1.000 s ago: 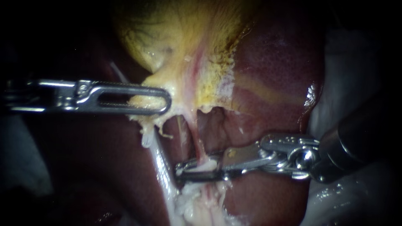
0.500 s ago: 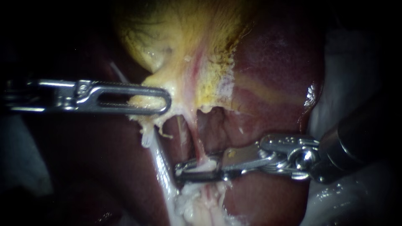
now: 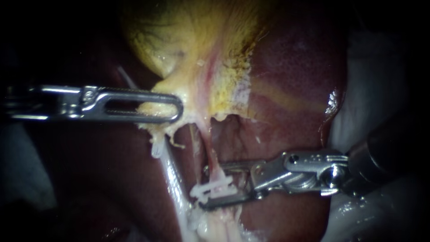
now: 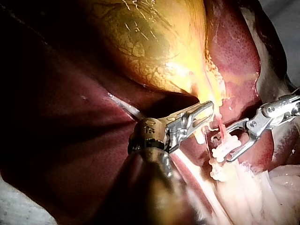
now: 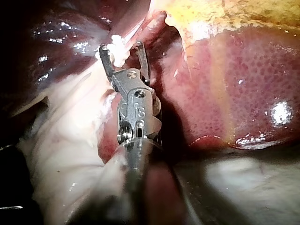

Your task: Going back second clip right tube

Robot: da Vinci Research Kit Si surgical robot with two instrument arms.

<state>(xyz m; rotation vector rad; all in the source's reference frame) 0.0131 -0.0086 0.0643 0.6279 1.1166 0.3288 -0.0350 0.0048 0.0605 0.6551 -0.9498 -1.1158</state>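
The white clip (image 3: pixel 217 184) sits across the right tube (image 3: pixel 209 154), the thin pink one, low down near the pale tissue. The right instrument (image 3: pixel 206 189) has its jaws open, one on each side of the clip; whether the lower jaw touches the clip I cannot tell here. The left instrument (image 3: pixel 177 107) has its jaws closed on the edge of the gallbladder (image 3: pixel 188 49). To retreat well, I think the right instrument should go straight back along its own shaft, with the jaws wide until free of the clip and without brushing the liver (image 3: pixel 291 89).
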